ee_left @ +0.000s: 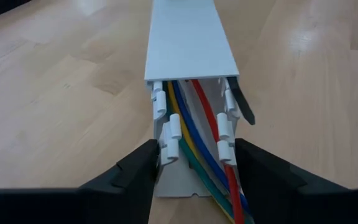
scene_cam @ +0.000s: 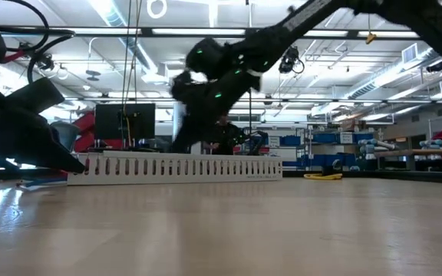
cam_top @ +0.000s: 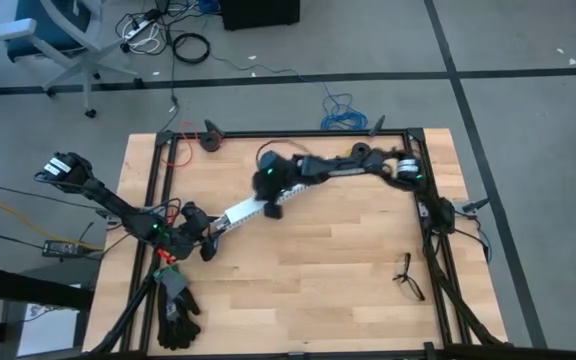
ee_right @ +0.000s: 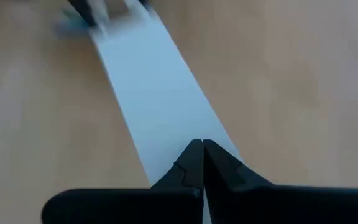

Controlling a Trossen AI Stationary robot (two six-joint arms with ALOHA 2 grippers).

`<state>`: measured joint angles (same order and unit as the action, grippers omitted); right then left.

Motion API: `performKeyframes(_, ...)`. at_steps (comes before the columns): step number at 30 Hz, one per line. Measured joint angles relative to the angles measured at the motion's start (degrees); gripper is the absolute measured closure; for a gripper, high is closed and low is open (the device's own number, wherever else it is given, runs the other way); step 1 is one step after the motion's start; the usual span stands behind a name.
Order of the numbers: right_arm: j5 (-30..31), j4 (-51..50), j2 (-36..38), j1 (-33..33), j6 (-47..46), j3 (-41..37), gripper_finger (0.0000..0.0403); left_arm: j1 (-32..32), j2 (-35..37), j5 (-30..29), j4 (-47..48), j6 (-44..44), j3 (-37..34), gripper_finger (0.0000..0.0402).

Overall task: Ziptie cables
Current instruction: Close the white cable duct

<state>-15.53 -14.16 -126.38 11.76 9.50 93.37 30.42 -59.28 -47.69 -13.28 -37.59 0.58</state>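
A long white slotted channel (cam_top: 245,211) lies slantwise on the wooden table (cam_top: 348,270), and it serves as the landmark here. The left gripper (ee_left: 194,163) sits at the channel's open end, its two dark fingers (ee_left: 138,171) astride the outer side walls, not yet clamping the channel between them. Inside that open end run the cables (ee_left: 201,140), red, blue, yellow and green strands lying along the channel floor and passing out between the fingers. A flat white cover (ee_left: 188,40) caps the channel beyond the exposed end. A thin black strip, which may be the ziptie (ee_left: 243,104), pokes out beside one side wall just under the cover's edge. The right gripper (ee_right: 202,163) is partway along the channel, fingers fully closed together, tips resting on the white cover and holding nothing.
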Motion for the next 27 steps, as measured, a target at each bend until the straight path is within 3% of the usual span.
performKeyframes(3, -1.4, 7.9, -5.6, -2.6, 0.3, 5.2, 0.0403, -0.2, 0.0, -0.2, -0.2, 0.1, 0.0, 0.0193)
performKeyframes(6, -2.0, 6.4, -7.8, -4.3, 2.1, 10.9, 0.0403, -1.0, 0.0, 0.3, -1.2, 0.2, 0.0, 0.0193)
performKeyframes(14, 0.2, -4.0, -1.9, -3.2, 4.7, 12.7, 0.0403, -1.6, -0.2, 0.8, -1.4, 0.1, 0.1, 0.0193)
performKeyframes(20, 3.7, -19.0, -1.9, -0.8, 5.8, 12.2, 0.0403, -1.6, -0.3, 2.0, -1.1, 0.1, 0.1, 0.0193)
performKeyframes(27, -0.7, -8.3, -8.7, -2.7, 5.4, 15.6, 0.0403, -2.9, -0.4, 2.3, -2.9, 3.6, 0.0, 0.0193)
